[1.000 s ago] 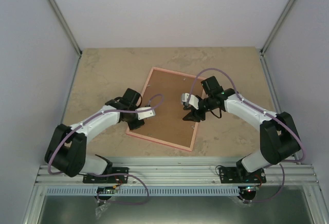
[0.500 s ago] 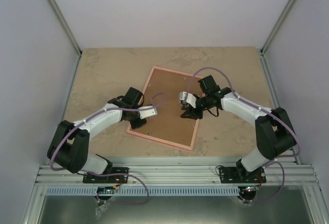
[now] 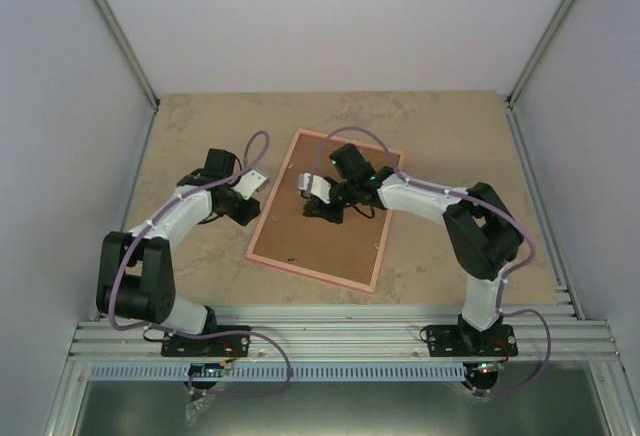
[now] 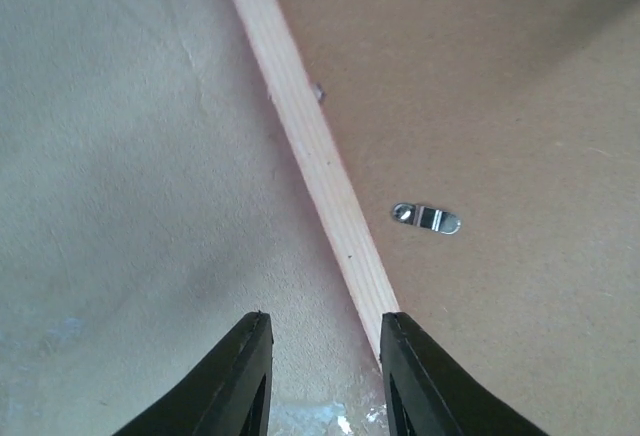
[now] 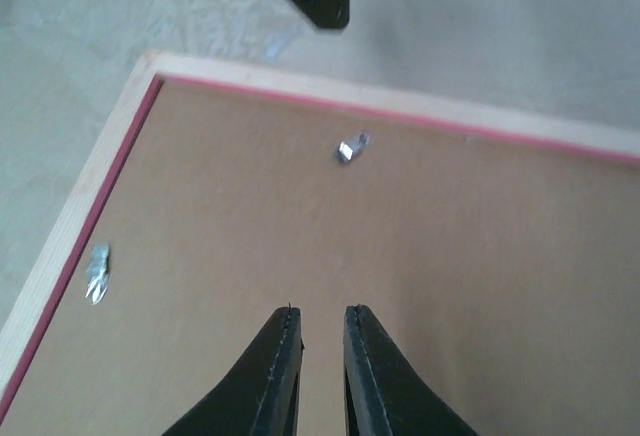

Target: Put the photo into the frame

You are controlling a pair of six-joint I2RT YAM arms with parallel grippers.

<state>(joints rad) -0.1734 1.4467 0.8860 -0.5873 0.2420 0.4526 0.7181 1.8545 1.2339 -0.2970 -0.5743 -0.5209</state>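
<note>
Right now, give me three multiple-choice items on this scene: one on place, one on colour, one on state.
1. Where is the left hand?
A. at the frame's left edge
B. over the board's middle
C. off the table

2. What colour is the frame rim?
A. blue
B. pink
C. black

3. What is the right hand holding?
A. the photo
B. a clip
C. nothing

Answers:
1 A, its right finger is over the frame's strip in the left wrist view.
2 B, a pink line borders the brown board.
3 C, its fingers sit nearly closed and empty above the board.

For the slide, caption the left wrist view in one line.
Left gripper open over the pale wooden edge of the frame, brown backing board with a metal hanger clip alongside.
</note>
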